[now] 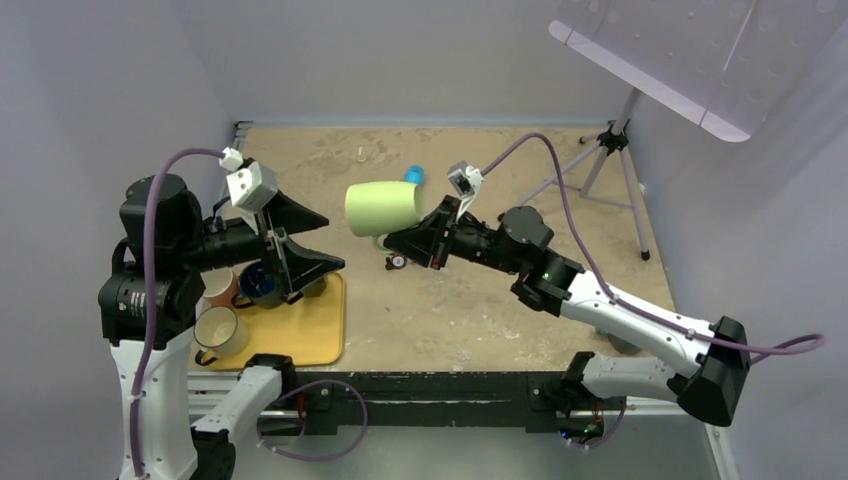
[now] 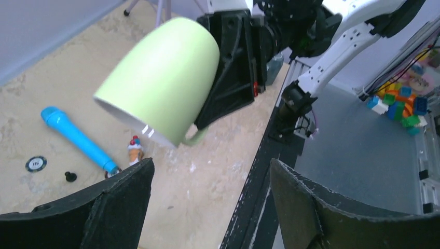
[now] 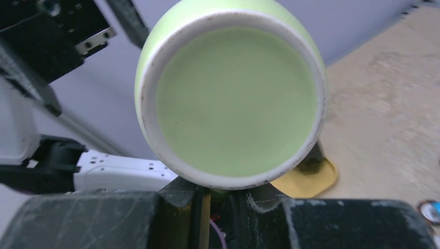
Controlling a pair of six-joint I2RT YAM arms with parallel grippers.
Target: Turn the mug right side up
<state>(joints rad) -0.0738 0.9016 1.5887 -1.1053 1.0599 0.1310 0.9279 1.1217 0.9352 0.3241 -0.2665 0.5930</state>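
Yellow is the tray (image 1: 312,338) at the left, near the table's front edge, carrying a white cup (image 1: 220,330), a pinkish one (image 1: 221,286) and a dark blue one (image 1: 259,284). Above the tray's right side the left gripper (image 1: 333,243) hangs with its jaws spread wide and nothing between them, pointing across at the green mug (image 1: 383,207).

That mug is up in the air over the middle of the table, lying roughly on its side. Its mouth faces the left arm and tips slightly down, and its base faces the right wrist. The right gripper (image 1: 405,238) is clamped on it down by the handle.

I'd call the job about half done: the mug is lifted and part-turned, but the mouth has yet to come round to face up, and it needs setting down.

Beneath and behind the mug lie a blue toy microphone (image 2: 78,138), a little ice-cream figure (image 2: 135,150) and a round chip (image 2: 35,164). The bare sandy tabletop (image 1: 480,310) to the right looks like the freest landing spot, well apart from the tripod (image 1: 612,160) in the far corner. The open left fingers are near the mug's rim, the tightest place for swinging it.
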